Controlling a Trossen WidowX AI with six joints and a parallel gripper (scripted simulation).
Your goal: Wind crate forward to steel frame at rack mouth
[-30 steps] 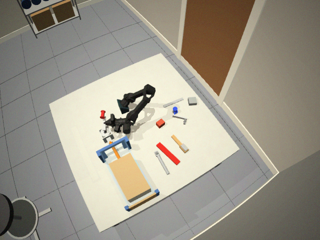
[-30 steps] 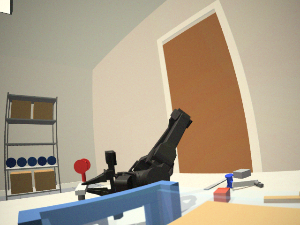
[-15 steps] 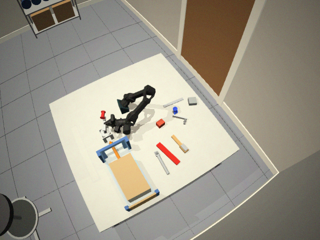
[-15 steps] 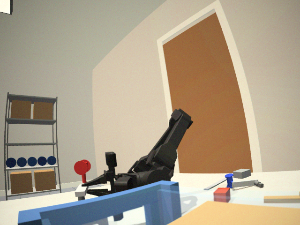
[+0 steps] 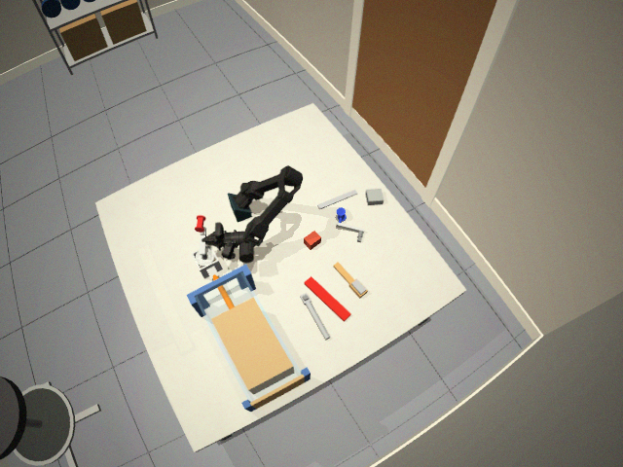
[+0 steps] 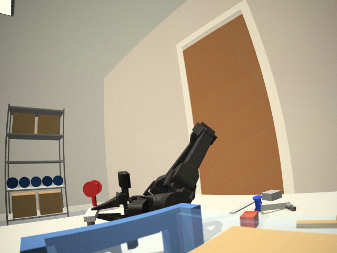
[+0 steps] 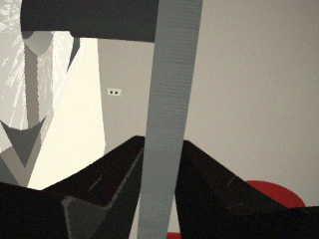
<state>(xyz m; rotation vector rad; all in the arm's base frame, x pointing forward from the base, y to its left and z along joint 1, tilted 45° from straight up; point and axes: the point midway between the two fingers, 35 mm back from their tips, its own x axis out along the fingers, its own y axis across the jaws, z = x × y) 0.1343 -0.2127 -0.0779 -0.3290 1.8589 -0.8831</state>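
My gripper [image 5: 204,239] [image 6: 95,212] [image 7: 159,149] is shut on the grey crank arm of the winch handle. The handle's red knob [image 5: 200,223] [image 6: 91,188] stands up from the arm's far end. The winch [image 5: 201,258] is under and beside my fingertips; whether the square key is down its hole is hidden. An orange strap [image 5: 224,292] runs from near the winch under the blue frame [image 5: 218,284] [image 6: 108,230] to the tan crate [image 5: 251,343] [image 6: 242,239]. The crate looks flat between the clear panels, with a gap between its front and the blue frame.
To the right lie a red bar [image 5: 327,298], a grey wrench [image 5: 315,316], a wooden-handled tool [image 5: 347,276], a red block [image 5: 311,239], a blue spool [image 5: 341,215], a cranked grey tool [image 5: 349,230], a flat strip [image 5: 337,199] and a grey block [image 5: 374,197].
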